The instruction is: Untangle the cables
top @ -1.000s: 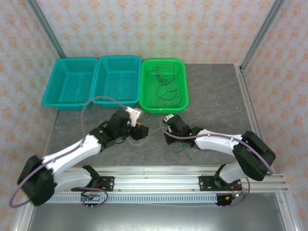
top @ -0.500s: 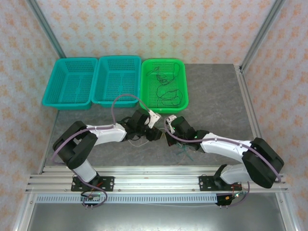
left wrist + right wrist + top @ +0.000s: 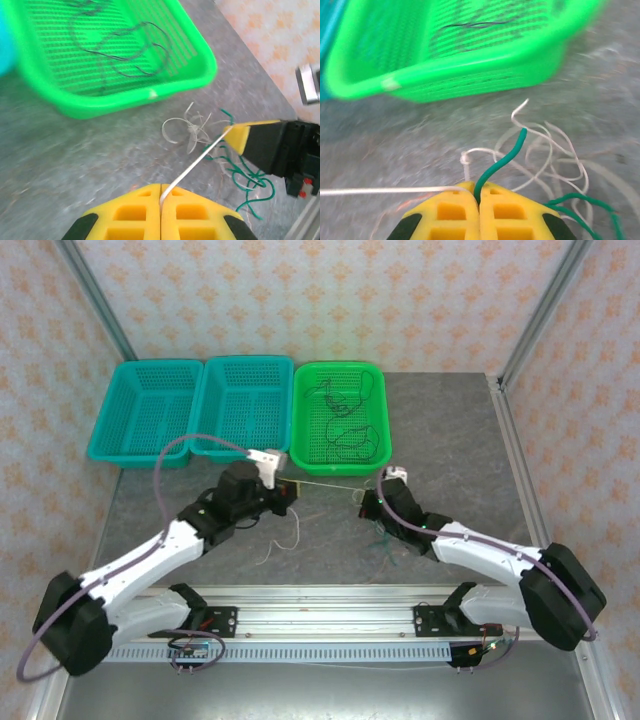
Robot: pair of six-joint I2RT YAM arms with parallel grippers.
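white wire (image 3: 192, 167), thin and taut, runs side to side over mid tabletop (image 3: 450, 440); left gripper (image 3: 160, 197) pinches one end, right gripper (image 3: 479, 195) clamps the other plus a curly green wire (image 3: 501, 161).

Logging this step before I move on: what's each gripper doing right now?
Left gripper: closed on the white cable.
Right gripper: closed on the green cable; the white cable reaches it too.
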